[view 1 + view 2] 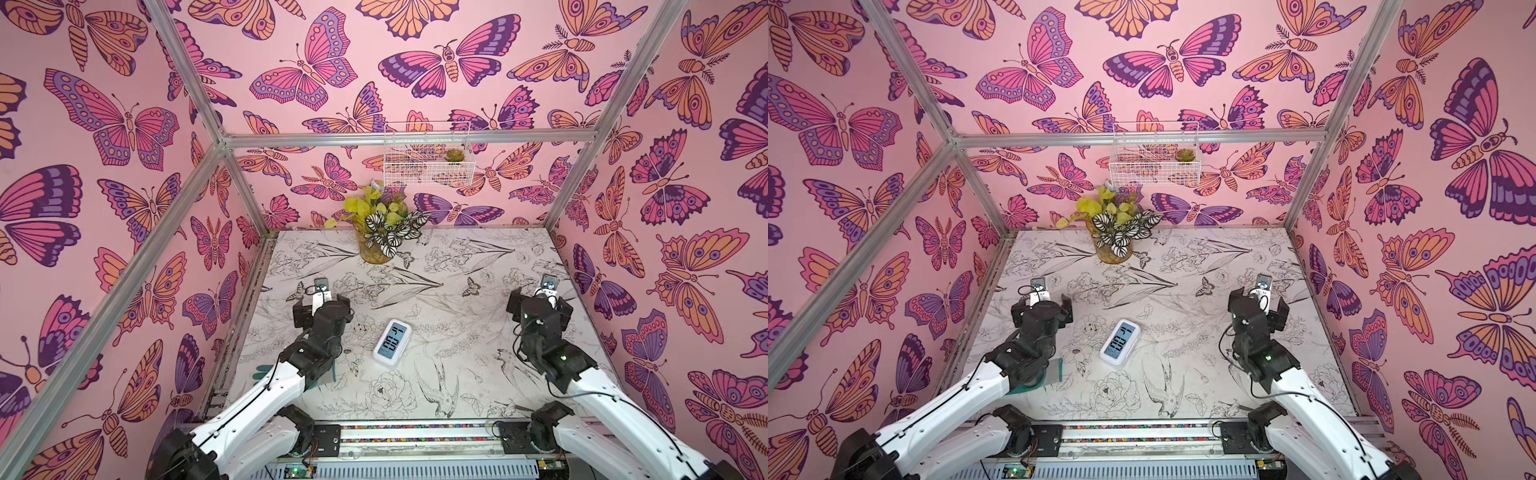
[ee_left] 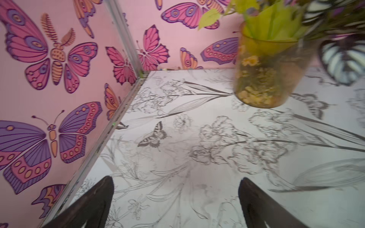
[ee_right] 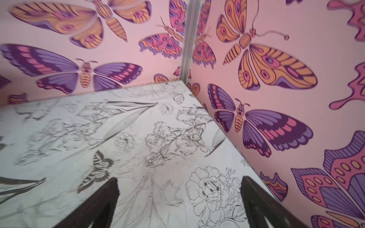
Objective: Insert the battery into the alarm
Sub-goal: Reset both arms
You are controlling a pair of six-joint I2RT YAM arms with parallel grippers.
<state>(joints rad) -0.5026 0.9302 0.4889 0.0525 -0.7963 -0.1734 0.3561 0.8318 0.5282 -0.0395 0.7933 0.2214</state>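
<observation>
The alarm [image 1: 392,342] lies screen-up on the worktop [image 1: 457,291], between the two arms and touched by neither. The left end effector [image 2: 175,197] and right end effector [image 3: 179,199] both stand spread wide, grasping nothing.
</observation>
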